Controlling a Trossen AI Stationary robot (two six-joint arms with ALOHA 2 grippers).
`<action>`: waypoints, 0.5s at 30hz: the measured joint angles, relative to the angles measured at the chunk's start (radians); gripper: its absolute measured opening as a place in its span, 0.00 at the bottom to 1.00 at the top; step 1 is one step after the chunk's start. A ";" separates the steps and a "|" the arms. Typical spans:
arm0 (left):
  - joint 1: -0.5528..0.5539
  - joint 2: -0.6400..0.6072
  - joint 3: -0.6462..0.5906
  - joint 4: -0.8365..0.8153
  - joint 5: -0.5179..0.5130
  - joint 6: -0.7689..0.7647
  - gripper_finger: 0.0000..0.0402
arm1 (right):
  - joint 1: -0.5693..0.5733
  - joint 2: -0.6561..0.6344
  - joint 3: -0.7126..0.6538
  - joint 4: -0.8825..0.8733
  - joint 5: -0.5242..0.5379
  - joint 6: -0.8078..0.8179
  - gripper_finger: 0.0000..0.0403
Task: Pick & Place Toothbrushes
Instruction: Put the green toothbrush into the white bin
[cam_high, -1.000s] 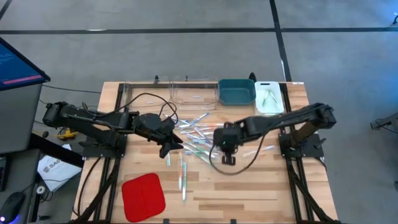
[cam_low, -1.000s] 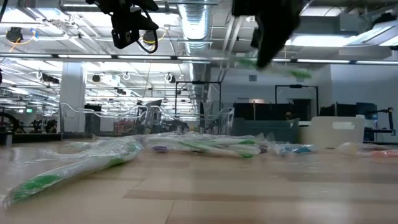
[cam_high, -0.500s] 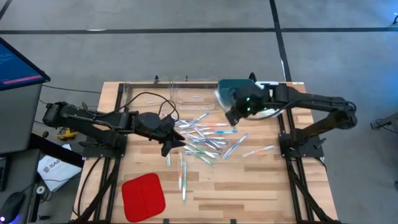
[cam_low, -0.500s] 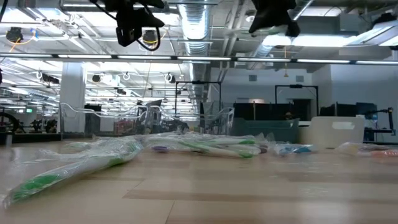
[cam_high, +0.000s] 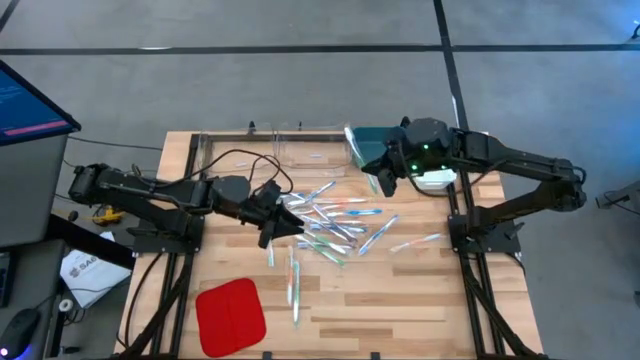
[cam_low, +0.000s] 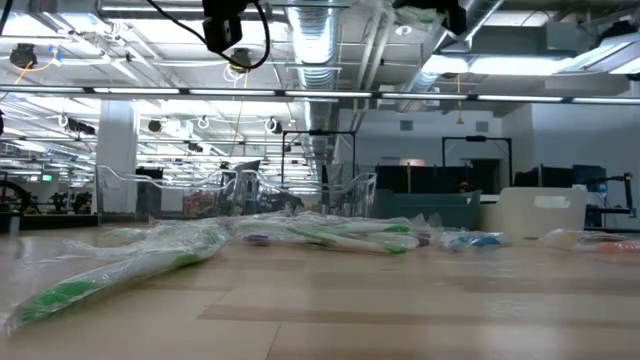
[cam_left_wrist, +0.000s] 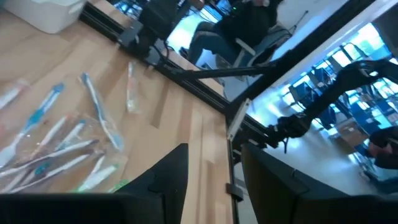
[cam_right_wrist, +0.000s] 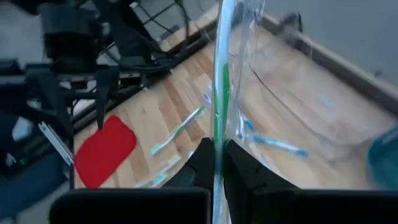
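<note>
Right gripper (cam_right_wrist: 216, 163) pinched a green wrapped toothbrush (cam_right_wrist: 219, 93) beside the teal bin (cam_high: 385, 140). Left gripper (cam_left_wrist: 214, 168), fingers parted and empty, hovered at the toothbrush pile (cam_high: 335, 222), left of the bin.

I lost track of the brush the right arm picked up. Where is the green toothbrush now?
The green toothbrush is pinched upright in the right gripper, raised above the table's far right part in the high view, beside the teal bin.

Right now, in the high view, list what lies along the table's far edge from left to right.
Clear bins → teal bin → right gripper, holding a green toothbrush → white bin.
</note>
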 joint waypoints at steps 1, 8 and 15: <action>0.000 0.000 0.000 0.000 0.001 0.000 0.36 | 0.006 -0.005 0.000 0.002 0.000 -0.025 0.01; 0.004 0.000 0.000 0.005 -0.022 0.002 0.36 | 0.018 -0.008 0.001 -0.050 0.104 0.098 0.01; 0.005 0.000 0.000 0.006 -0.030 0.021 0.36 | -0.158 -0.008 -0.010 -0.439 0.469 0.559 0.01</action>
